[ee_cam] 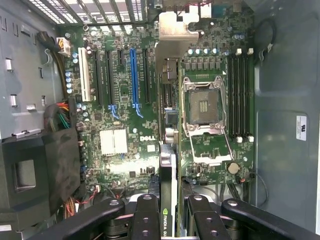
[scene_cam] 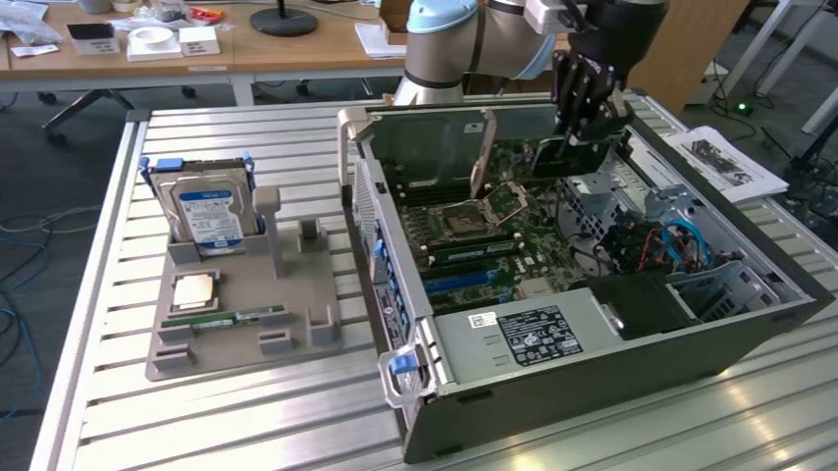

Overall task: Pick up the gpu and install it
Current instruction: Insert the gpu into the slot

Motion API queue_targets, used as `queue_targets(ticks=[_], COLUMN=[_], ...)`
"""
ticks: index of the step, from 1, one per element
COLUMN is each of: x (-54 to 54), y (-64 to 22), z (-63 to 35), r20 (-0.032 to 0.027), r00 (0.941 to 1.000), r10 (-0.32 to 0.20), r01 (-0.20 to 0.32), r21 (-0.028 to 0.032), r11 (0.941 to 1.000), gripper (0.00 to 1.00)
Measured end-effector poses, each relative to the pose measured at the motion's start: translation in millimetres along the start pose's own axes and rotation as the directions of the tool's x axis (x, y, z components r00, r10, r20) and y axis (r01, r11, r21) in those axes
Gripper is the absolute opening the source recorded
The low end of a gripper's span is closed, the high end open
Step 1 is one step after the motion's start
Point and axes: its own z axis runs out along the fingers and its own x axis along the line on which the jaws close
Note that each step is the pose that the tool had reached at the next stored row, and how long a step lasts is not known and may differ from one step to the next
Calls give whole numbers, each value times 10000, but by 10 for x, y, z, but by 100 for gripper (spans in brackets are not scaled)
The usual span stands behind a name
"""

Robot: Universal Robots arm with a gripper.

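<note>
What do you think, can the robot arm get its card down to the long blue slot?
Probably yes: the gpu sits between the fingers above the open case, and nothing covers the blue slot.

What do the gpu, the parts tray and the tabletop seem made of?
gpu: slim dark edge, presumably fibreglass circuit board; end bracket dull silvery sheet metal. Parts tray: matte grey-beige, probably plastic. Tabletop: ribbed slats with a brushed sheen, probably aluminium.
</note>
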Motion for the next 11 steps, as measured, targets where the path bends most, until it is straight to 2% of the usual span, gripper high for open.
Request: queue_targets(ticks=[8,11], x=[3,4], y=[7,8], z=[92,99], r20=[0,-4], r00=[10000,10000], r10=[0,0], r01=[0,0], r21=[0,-1], r11=[10000,10000], gripper=[27,27])
